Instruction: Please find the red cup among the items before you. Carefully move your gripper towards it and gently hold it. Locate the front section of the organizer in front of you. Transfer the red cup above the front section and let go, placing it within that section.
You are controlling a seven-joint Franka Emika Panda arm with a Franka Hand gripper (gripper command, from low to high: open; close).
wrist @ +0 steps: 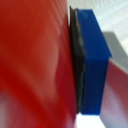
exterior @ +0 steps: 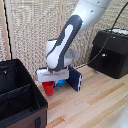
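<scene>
Red cup (exterior: 48, 88) is sitting on the table just right of the organizer (exterior: 20, 107), the gripper (exterior: 52, 79) closing its jaws on it; a gentle, square pinch is advisable before lifting.

The gripper (exterior: 50, 81) sits directly over the red cup (exterior: 48, 89), which stands on the table (exterior: 95, 102). The organizer (exterior: 20, 95) lies toward the exterior view's left of it, the appliance (exterior: 111, 52) well apart toward the right, the bowl (exterior: 60, 83) just beside it.
</scene>
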